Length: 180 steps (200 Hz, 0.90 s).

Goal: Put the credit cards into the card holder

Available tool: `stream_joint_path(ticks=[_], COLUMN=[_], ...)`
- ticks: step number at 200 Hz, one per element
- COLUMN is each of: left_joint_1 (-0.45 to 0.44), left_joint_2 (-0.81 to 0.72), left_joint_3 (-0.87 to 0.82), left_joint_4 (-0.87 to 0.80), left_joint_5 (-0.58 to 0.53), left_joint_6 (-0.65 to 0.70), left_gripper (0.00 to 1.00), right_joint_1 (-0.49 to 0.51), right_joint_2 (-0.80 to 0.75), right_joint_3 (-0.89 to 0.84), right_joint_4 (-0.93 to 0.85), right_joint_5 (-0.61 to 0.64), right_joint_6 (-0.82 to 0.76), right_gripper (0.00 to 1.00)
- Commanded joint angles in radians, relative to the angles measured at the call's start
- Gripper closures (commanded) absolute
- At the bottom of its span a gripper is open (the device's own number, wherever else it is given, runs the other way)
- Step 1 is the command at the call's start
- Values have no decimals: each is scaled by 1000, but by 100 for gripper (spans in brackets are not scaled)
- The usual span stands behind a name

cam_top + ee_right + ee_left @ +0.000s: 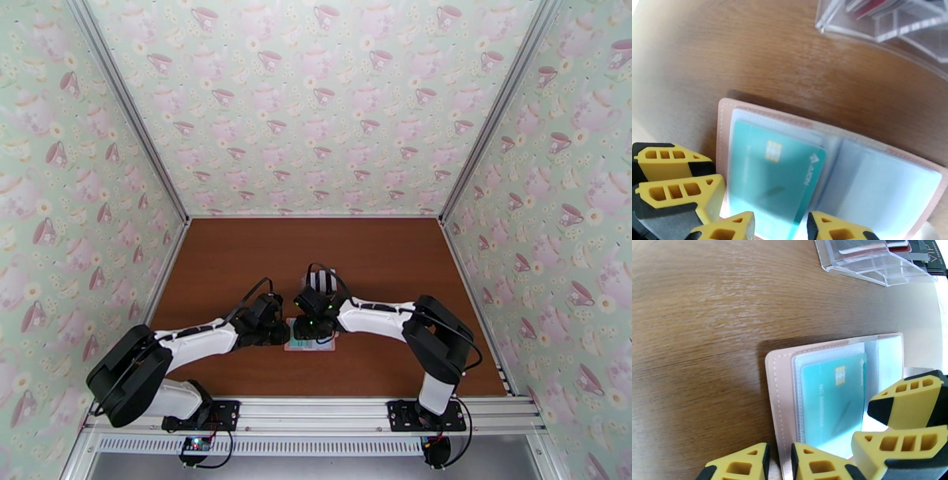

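- Left tool (780, 448) is seen with its fingers drawn close together astride the pink left edge of the card holder (779, 398). It is judged to be closed on that cover edge, so that the holder is kept open.
- Right tool (780, 218) is seen with its fingers standing apart over the near end of the teal credit card (774, 177). Whether the card is gripped, pressed or merely straddled cannot be told.
- The card holder is laid open and flat on the table (711, 319), close to the middle of the near edge, with both tools over it.
- The teal credit card is seen in the holder's left half, chip side up. Most of it appears to be covered by a clear sleeve (800, 370), so it is judged to be nearly or fully seated.
- In the pale pocket (888, 185) of the right half no card can be made out.
- More cards (861, 244), among them grey, red and black ones, are stood in a clear slotted rack (877, 267) just beyond the holder, toward the far edge. These are judged to be left to transfer, so the task is taken to be at an early stage.
- The near end of the teal credit card is hidden behind the tools and washed out by glare, so its depth in the sleeve cannot be settled.
- The rack is cut off by the frame in both wrist views, and its cards cannot be counted.
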Motion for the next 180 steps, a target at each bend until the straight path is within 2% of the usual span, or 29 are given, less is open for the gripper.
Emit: stream_joint_path(ticks=[1, 17, 61, 100, 134, 180], left_joint_1=[8, 8, 11, 17, 21, 21], left_joint_2=[-5, -4, 6, 22, 21, 23], left_joint_3=[15, 15, 14, 15, 12, 10], left_joint_4=[-43, -41, -30, -15, -10, -5], left_joint_5=[4, 5, 11, 23, 26, 31], left_joint_6=[14, 14, 17, 16, 16, 15], left_gripper=[78, 81, 82, 87, 88, 89], right_joint_1=[-4, -4, -4, -5, -4, -4], right_joint_2=[6, 18, 52, 50, 11, 37], right_joint_3=[32, 42, 75, 87, 67, 63], right_joint_4=[-34, -32, -35, -47, -60, -55], right_joint_5=[40, 38, 29, 38, 60, 48], right_joint_6=[-24, -25, -33, -34, -28, -30], right_gripper=[59, 59, 61, 62, 61, 61])
